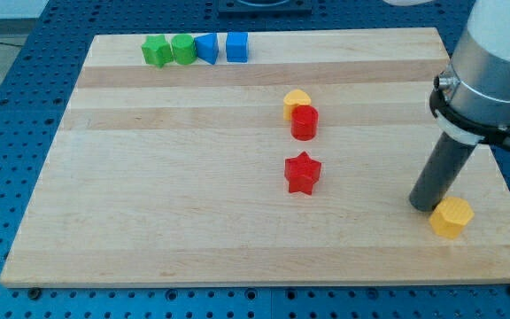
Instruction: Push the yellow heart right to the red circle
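Standing near the middle of the wooden board [193, 177], the red cylinder [304, 122] serves as the landmark for everything else. Toward the view's bottom from it, a little apart, lies the red star [303, 173]. Far off toward the view's top left, a row of four blocks sits along the board's far edge: a green star-like block [156, 50], a green cylinder [182, 48] touching it, then a blue block of angular shape [207, 47] and a blue cube [237, 46]. Well away toward the view's bottom right, near the board's corner, rests a yellow hexagonal block [451, 217]; my tip [425, 207] stands just beside it on its left, touching or nearly touching it, at the end of the dark rod under the grey arm housing [494, 71]. My arm carries no pincer, so there are no jaws to be apart or together. Nothing lies between my tip and the red cylinder. The yellow heart [297, 103] sits directly against the red cylinder on its upper-left side, touching it and partly hidden behind it; it is a small, bright yellow block whose rounded top face shows, though its lobes are hard to make out.
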Motion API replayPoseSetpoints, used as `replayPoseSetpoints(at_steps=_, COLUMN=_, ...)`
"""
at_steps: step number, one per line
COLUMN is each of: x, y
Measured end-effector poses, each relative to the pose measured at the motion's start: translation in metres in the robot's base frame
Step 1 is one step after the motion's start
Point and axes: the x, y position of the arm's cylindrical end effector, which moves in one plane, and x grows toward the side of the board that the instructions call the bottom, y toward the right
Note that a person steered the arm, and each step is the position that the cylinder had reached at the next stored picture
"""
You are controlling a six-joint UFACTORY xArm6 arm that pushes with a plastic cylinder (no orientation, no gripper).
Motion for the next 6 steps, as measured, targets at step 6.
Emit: replayPoseSetpoints(at_steps=6, x=-0.201, y=-0.17)
